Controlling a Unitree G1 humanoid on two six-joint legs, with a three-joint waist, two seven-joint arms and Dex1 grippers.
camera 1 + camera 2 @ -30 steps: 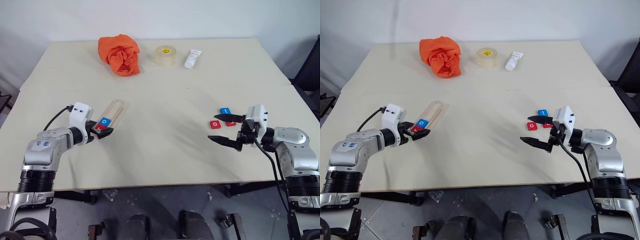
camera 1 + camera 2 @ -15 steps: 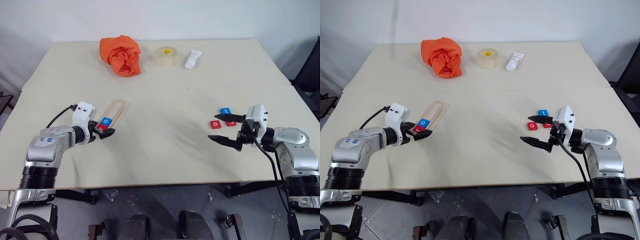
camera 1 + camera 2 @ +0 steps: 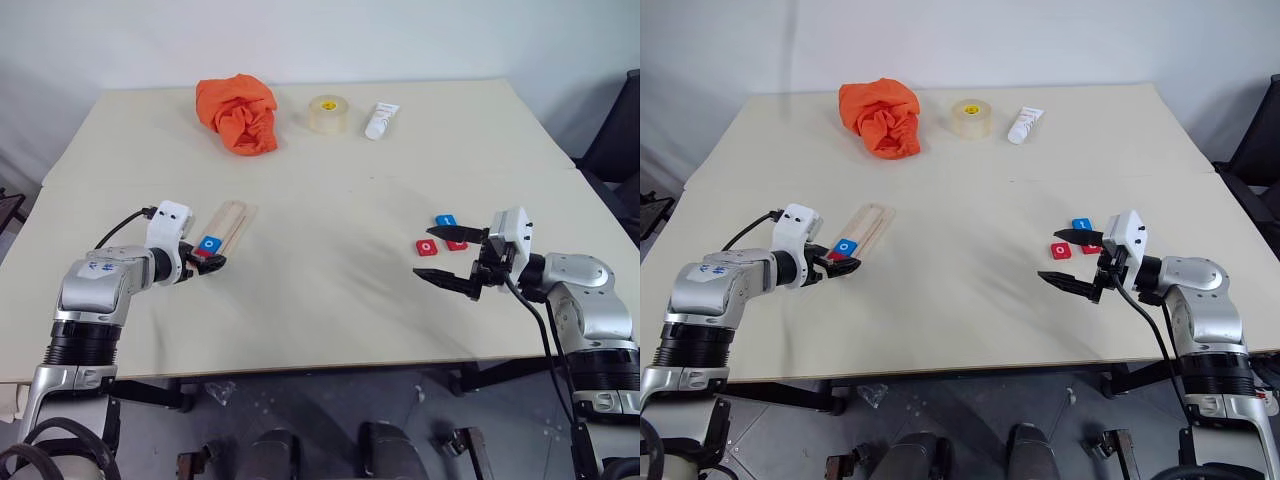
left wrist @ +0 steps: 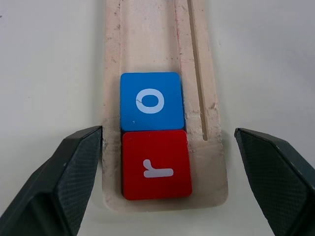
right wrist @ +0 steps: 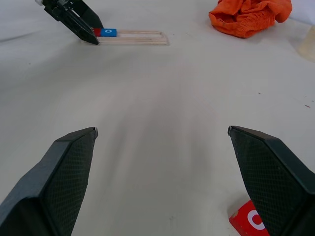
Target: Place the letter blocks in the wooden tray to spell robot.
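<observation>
From the left eye view, the wooden tray (image 3: 225, 222) lay slantwise on the left part of the tabletop (image 3: 330, 180). The left hand (image 3: 203, 263) sat at the tray's near end with its fingers spread to either side of that end, gripping nothing. A blue tile (image 3: 209, 242) and a red tile (image 3: 201, 254) lay in the tray right at that hand. On the right, the right hand (image 3: 447, 257) hung wide open and empty, one finger above the other. Just beyond it lay a red o tile (image 3: 427, 247), a blue tile (image 3: 447, 221) and another red tile (image 3: 459, 245) partly hidden behind the upper finger. At the far edge sat an orange cloth (image 3: 238, 112), a tape roll (image 3: 327, 113) and a white tube (image 3: 380, 120).

In the left wrist view, the red r tile (image 4: 156, 164) lay at the tray's end, touching the blue o tile (image 4: 151, 100) next to it in the groove. One finger (image 4: 64, 182) stood outside each long side of the tray (image 4: 147, 44), level with the r tile, apart from both tiles.

In the right wrist view, the spread fingers (image 5: 59, 182) framed bare tabletop. The red o tile (image 5: 250, 221) lay just inside the other finger, untouched. Far across, the left hand (image 5: 81, 22) met the tray (image 5: 135, 38).
</observation>
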